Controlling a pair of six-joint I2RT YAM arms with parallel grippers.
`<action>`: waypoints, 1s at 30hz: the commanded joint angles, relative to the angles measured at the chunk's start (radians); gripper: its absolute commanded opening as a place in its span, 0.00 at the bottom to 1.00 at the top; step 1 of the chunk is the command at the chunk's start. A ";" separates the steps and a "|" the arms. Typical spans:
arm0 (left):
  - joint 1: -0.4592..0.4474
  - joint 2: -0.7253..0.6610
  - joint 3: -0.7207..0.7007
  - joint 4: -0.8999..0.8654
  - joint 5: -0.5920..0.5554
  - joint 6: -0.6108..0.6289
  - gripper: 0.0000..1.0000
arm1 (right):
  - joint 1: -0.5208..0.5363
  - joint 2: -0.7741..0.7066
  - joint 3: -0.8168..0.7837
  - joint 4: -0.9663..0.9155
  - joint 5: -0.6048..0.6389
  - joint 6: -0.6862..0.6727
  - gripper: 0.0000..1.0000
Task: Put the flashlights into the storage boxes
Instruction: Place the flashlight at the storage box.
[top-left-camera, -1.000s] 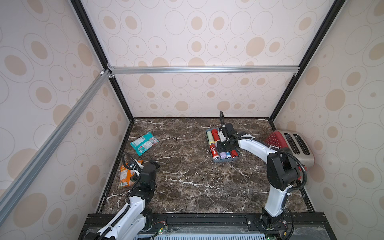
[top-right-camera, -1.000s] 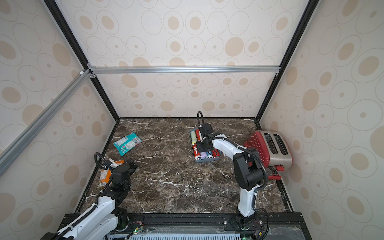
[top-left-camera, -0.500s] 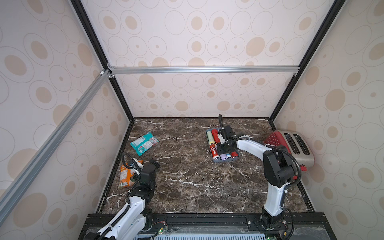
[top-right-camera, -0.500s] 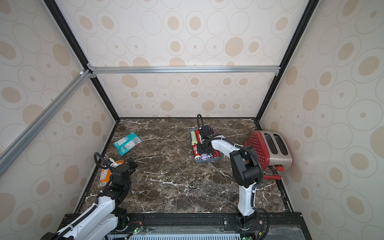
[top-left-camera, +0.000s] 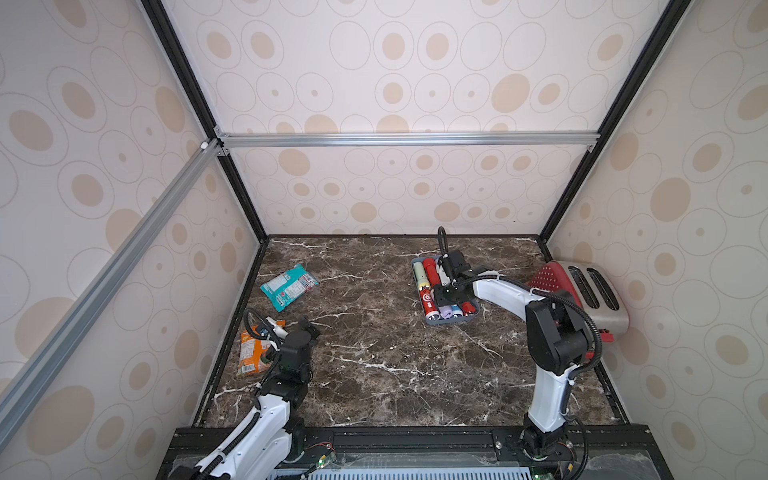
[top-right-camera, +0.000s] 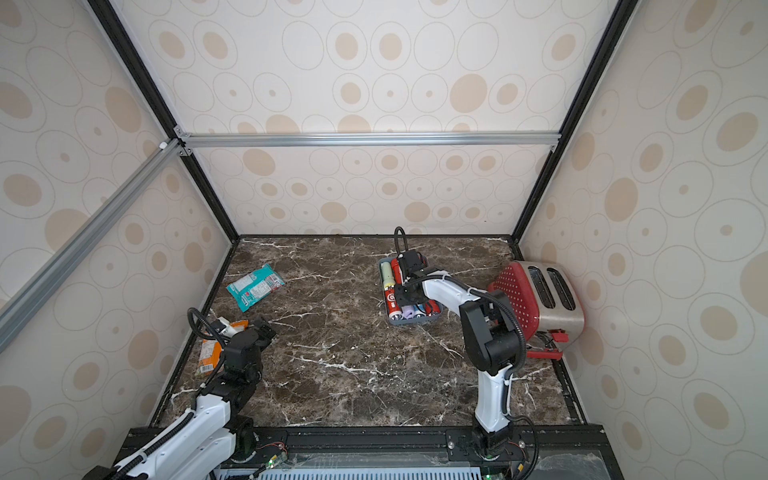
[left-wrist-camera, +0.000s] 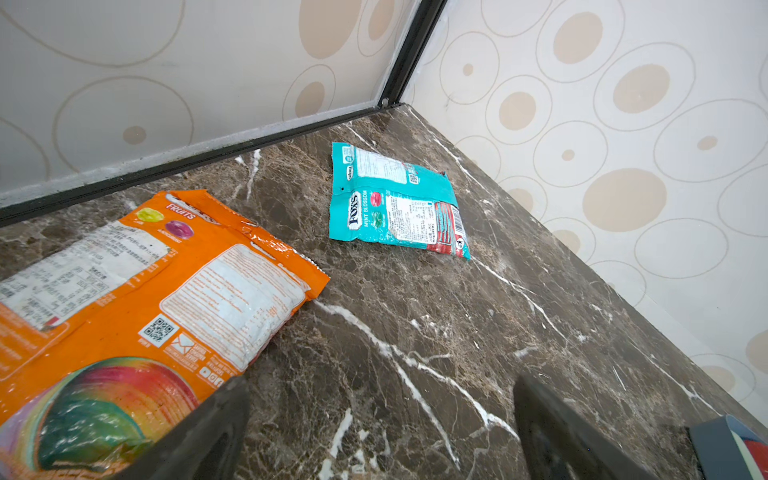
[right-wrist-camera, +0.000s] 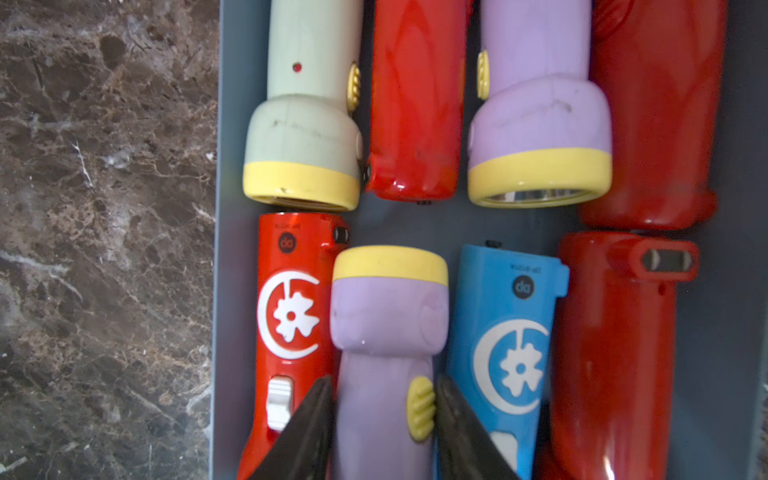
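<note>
The slate-blue storage box (right-wrist-camera: 226, 291) holds several flashlights in two rows. One row has a pale green one (right-wrist-camera: 307, 124), a red one (right-wrist-camera: 415, 104), a lilac one (right-wrist-camera: 540, 116) and another red one (right-wrist-camera: 656, 124). The other row has a red one with a moon mark (right-wrist-camera: 291, 311), a lilac flashlight (right-wrist-camera: 386, 332), a blue one (right-wrist-camera: 507, 332) and a red one (right-wrist-camera: 615, 353). My right gripper (right-wrist-camera: 384, 386) is low over the box (top-left-camera: 451, 322), shut on that lilac flashlight, which lies among the others. My left gripper (left-wrist-camera: 382, 399) hovers open over bare marble at the front left (top-left-camera: 309, 326).
A teal mint packet (top-left-camera: 289, 286) lies at the left of the marble floor. An orange sweets packet (top-left-camera: 253, 351) is by the left wall, close to the left gripper. A red and silver toaster (top-left-camera: 582, 295) stands against the right wall behind the right arm.
The right gripper has moved slightly down into the box, staying low among the flashlights. The left arm has not moved.
</note>
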 joint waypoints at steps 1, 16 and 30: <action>0.008 -0.001 -0.001 0.030 -0.006 0.005 0.99 | -0.007 -0.059 -0.019 -0.029 0.015 0.020 0.45; 0.007 0.044 0.016 0.190 0.185 0.225 0.99 | -0.007 -0.313 -0.270 0.067 -0.110 0.072 0.38; 0.004 0.334 0.342 -0.050 0.212 0.407 0.99 | -0.019 -0.261 -0.253 0.060 -0.136 0.064 0.44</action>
